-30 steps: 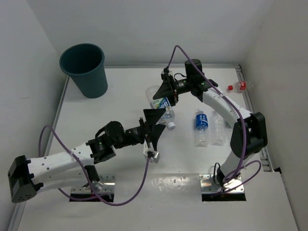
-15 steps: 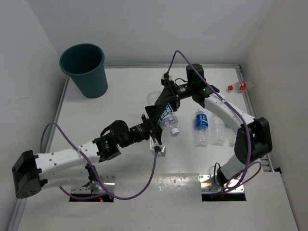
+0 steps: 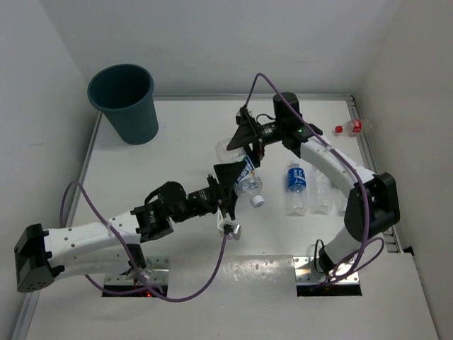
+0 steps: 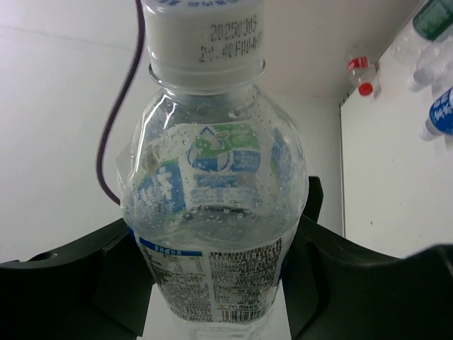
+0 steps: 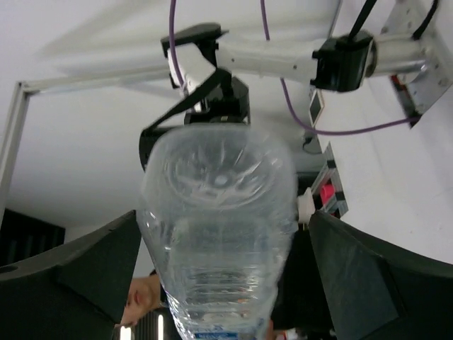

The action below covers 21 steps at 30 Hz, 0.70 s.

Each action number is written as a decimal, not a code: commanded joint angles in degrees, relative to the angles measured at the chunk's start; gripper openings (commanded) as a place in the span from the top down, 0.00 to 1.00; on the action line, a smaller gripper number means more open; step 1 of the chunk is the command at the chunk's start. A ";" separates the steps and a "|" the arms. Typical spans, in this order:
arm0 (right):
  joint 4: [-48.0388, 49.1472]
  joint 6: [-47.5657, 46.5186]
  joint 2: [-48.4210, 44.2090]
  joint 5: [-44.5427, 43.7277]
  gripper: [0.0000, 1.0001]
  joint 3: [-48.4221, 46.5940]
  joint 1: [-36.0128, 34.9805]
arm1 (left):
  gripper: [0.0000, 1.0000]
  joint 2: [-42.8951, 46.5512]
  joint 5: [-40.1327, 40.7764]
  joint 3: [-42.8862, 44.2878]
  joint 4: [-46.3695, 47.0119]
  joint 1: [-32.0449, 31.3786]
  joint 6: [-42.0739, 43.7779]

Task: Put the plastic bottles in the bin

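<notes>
In the top view, the left fingers (image 3: 225,172) and the right fingers (image 3: 245,134) come together over the middle of the table (image 3: 170,149). One plastic bottle (image 3: 247,183) with a blue-and-white label is held between them. Its white cap (image 3: 258,201) points out below the left fingers, towards the near edge, and its clear bottom end seems to reach up beside the right fingers. The bin (image 3: 124,99) stands well apart from both pairs of fingers, at the far left corner. To the right of the fingers, a blue-label bottle (image 3: 296,178) and a clear bottle (image 3: 320,188) lie side by side on the table, and a small red-capped object (image 3: 350,128) lies farther back at the right edge. In the left wrist view, the left fingers (image 4: 78,290) are clenched on the bottle (image 4: 216,212). Both black pads press its sides at the lower part of the label, and the cap (image 4: 202,35) is beyond the fingertips. In the right wrist view, the bottle (image 5: 216,212) passes between the right fingers (image 5: 85,276), with its bottom end beyond their tips. These fingers stand wide on either side, and it cannot be told whether they touch the plastic. The left arm (image 5: 269,60) is visible behind the bottle.
</notes>
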<state>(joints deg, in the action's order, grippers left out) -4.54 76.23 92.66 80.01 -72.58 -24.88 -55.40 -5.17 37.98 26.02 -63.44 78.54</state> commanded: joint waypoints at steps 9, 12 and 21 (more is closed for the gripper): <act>-37.71 -33.76 1.64 -31.14 0.00 -28.00 26.24 | 0.75 2.26 17.30 16.08 -3.50 -5.83 -17.32; -45.99 -48.14 0.15 -48.07 0.00 -31.48 30.40 | 0.76 -2.94 27.62 33.74 -10.96 1.36 -36.01; -48.29 -57.68 -4.86 -53.21 0.00 -21.21 33.76 | 0.81 -30.53 26.80 78.09 -46.01 38.62 -68.91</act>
<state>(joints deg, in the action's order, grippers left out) -49.50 24.03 87.61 29.82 -96.60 8.54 -79.02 21.50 108.18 -4.16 -33.28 26.89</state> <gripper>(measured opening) 0.996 0.662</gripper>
